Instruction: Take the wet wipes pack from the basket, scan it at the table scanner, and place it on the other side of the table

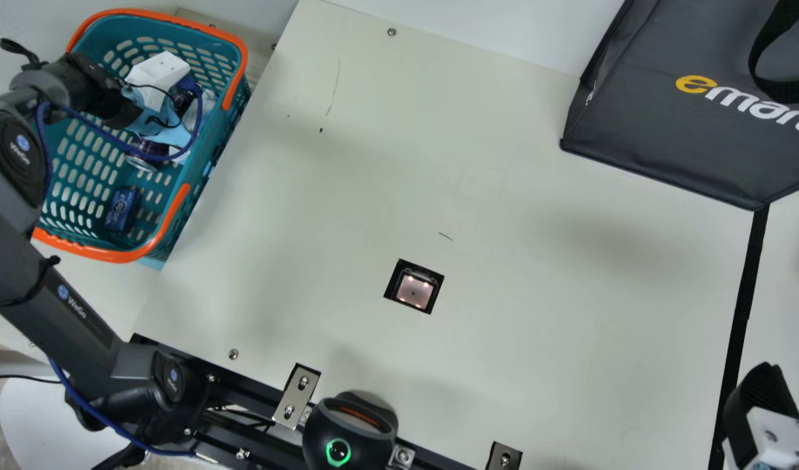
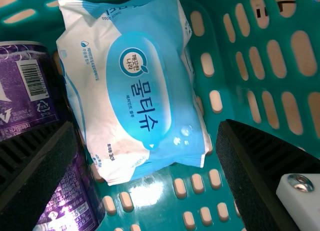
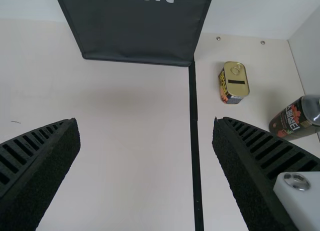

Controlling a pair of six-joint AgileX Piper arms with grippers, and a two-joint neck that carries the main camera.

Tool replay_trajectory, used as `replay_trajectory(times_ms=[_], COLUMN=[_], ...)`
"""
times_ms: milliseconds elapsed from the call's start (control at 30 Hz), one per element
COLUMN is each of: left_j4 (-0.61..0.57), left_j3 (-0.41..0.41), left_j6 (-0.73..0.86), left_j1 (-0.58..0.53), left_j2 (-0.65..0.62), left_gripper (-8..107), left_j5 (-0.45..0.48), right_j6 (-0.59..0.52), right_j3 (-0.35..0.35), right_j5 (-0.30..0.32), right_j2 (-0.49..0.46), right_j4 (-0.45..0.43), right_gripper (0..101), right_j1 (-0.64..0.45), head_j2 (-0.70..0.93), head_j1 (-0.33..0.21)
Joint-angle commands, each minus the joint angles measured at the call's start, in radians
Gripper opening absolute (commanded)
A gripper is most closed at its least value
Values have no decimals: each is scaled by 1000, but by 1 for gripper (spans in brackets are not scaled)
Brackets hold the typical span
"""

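Basket: here at the table's left, holding the pack.
Left gripper: down in there, spread, nothing gripped!
Right gripper: unclenched, empty, table's right.
Wet wipes pack: printed face up, one short end towards the left gripper, long axis roughly parallel to the purple can beside it.

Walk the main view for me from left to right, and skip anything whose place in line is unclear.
Teal basket with orange rim → metal bracket at the table's near edge → square table scanner window → another metal bracket → dark shopping bag
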Motion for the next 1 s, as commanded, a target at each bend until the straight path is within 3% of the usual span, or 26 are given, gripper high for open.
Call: replay_trajectory(times_ms=[0, 967], left_j4=[1, 68], left_j3=[-2, 25], left_j6=[-5, -114], left_j1=[-4, -72], left_j2=[6, 104], left_gripper=[90, 90], left_j5=[-9, -203], right_j6=[0, 0], right_j3=[0, 0], right_j5=[0, 0], right_j2=[0, 0], right_j4=[0, 0], right_gripper=[95, 95], right_j1=[0, 0], head_j2=[4, 4], head_j1=[-30, -30])
